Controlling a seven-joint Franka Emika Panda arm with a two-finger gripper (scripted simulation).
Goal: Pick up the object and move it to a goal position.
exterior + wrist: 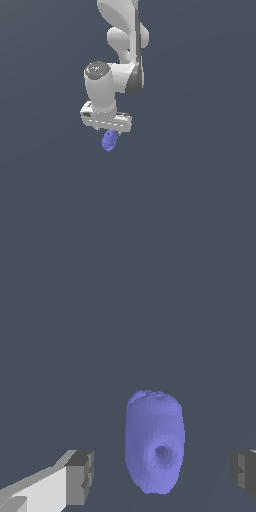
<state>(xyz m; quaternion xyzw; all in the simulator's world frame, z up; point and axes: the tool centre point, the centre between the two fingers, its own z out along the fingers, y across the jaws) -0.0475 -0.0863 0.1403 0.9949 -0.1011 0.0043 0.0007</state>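
The object (155, 441) is a lumpy blue-violet blob, longer than wide, with a small dimple on its near side. It lies between my two dark fingertips in the wrist view. My gripper (162, 475) is open; one fingertip (81, 476) and the other (244, 472) each stand clear of the blob with a gap on both sides. In the exterior view the blob (109, 141) shows just below the white hand (106, 119), slightly tilted. The fingers themselves are barely visible there.
The white arm (122, 35) comes down from the top of the exterior view. The surface around is a plain dark grey-blue floor (190, 190) with no other objects or marker in view.
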